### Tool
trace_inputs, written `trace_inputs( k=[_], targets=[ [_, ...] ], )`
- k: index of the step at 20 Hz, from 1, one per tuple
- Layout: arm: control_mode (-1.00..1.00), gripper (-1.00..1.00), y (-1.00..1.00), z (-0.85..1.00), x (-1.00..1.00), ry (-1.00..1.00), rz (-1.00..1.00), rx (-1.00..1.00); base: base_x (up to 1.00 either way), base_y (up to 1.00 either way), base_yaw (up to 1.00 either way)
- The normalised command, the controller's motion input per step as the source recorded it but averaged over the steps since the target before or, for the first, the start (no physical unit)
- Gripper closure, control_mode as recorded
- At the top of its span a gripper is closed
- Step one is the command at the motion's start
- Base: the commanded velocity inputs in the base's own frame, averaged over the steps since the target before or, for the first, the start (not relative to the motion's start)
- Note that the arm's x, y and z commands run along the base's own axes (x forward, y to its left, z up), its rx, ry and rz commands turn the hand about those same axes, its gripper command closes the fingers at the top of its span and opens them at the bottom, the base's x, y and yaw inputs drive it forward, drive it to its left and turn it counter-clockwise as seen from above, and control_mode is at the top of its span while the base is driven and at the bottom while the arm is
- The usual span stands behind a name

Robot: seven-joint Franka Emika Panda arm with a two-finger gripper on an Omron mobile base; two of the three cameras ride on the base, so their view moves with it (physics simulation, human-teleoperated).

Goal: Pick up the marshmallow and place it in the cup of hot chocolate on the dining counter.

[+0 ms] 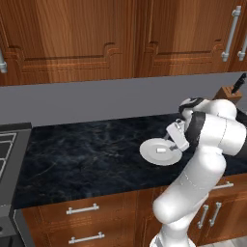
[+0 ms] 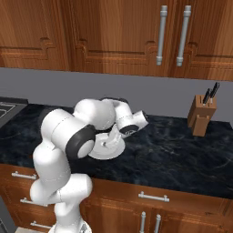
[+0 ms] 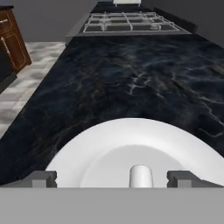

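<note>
The marshmallow (image 3: pixel 141 176), a tiny white cylinder, lies on a round white plate (image 3: pixel 131 135) on a black marble counter top (image 3: pixel 131 83). My gripper (image 3: pixel 113 179) is open and low over the plate, one fingertip on each side of the marshmallow, which sits nearer the right one. In the left base view the marshmallow (image 1: pixel 161 150) lies mid-plate (image 1: pixel 149 147), just below and left of the hand (image 1: pixel 176 135). From the right base view the arm covers much of the plate (image 2: pixel 102 154). The cup of hot chocolate is out of view.
This counter has wooden drawers below and a stove (image 3: pixel 131 22) at its far end. A wooden knife block (image 2: pixel 200 116) stands to the right against the grey wall. Wood wall cabinets (image 1: pixel 120 34) hang above. Tiled floor (image 3: pixel 26 74) lies past the counter's edge.
</note>
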Motion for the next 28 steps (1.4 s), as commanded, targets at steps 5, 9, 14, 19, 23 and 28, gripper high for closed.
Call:
trace_inputs(
  k=[5,9,14,19,23,28],
  targets=[
    [-1.00,-1.00,0.00,-0.42,0.12,0.00,0.00,0.00,0.00,0.00,0.00],
    [-1.00,-1.00,0.00,-0.31,0.34,0.00,0.00,0.00,0.00,0.00,0.00],
    [-1.00,-1.00,0.02,-0.26,0.24,0.03,0.00,0.00,0.00,0.00,0.00],
    [-1.00,-1.00,0.09,-0.22,0.16,0.05,0.00,0.00,0.00,0.00,0.00],
    [-1.00,-1.00,0.01,0.00,0.00,0.00,0.00,0.00,0.00,0.00,0.00],
    [-1.00,-1.00,0.05,0.00,-0.24,0.00,0.00,0.00,0.00,0.00,0.00]
  ],
)
